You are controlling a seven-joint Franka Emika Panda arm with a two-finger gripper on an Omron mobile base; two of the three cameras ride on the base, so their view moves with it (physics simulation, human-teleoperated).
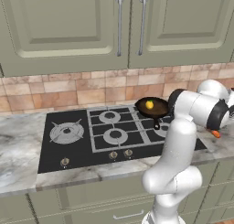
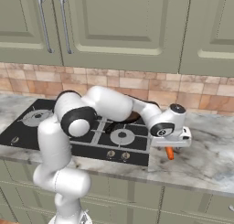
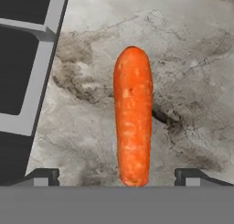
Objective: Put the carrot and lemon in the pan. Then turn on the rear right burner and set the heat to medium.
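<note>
Tapered orange carrot (image 3: 133, 118) lies on veined marble counter (image 3: 192, 58) between open hand (image 3: 118, 175).

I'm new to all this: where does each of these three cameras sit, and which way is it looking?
Left base view: behind the arm, to its left, facing the stove; the white arm rises lower right.
Right base view: behind, to its right, same stove; the arm reaches from lower left to the counter.
Hand view: on the hand, looking down at the carrot between the open gripper tips.
Shared: both base views show the pan; all show the carrot.
</note>
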